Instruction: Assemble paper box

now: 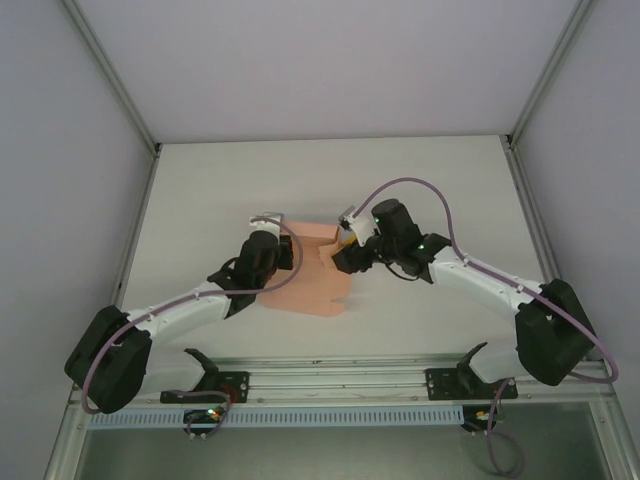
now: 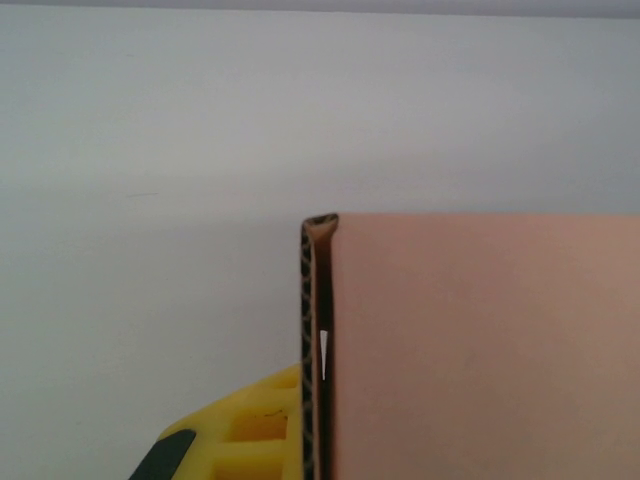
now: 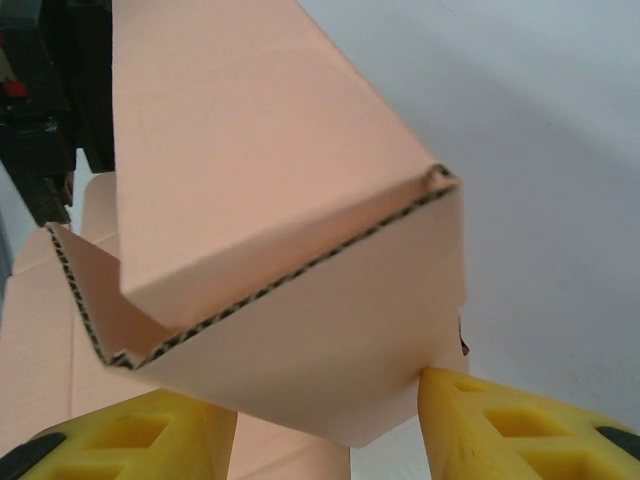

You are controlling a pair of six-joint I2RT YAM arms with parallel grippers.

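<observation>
One paper box [image 1: 315,287] — left hand [image 1: 287,250] grips it, right hand [image 1: 343,256] straddles.

White table [image 1: 200,190]; 1 salmon-pink paper box [image 1: 312,288] lies near centre, flaps partly lifted off surface.

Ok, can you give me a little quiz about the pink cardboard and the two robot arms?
1. True or false: the salmon-pink corrugated card box on the white table is already closed up on all sides.
2. Pick one: what colour are the fingers of the right tool? A yellow, B red, C green.
3. Fill the gap: the left tool is shut on a folded ____ of the box.

Key: 1 false, because it is mostly flat with flaps still up. 2 A. 3 edge.
</observation>
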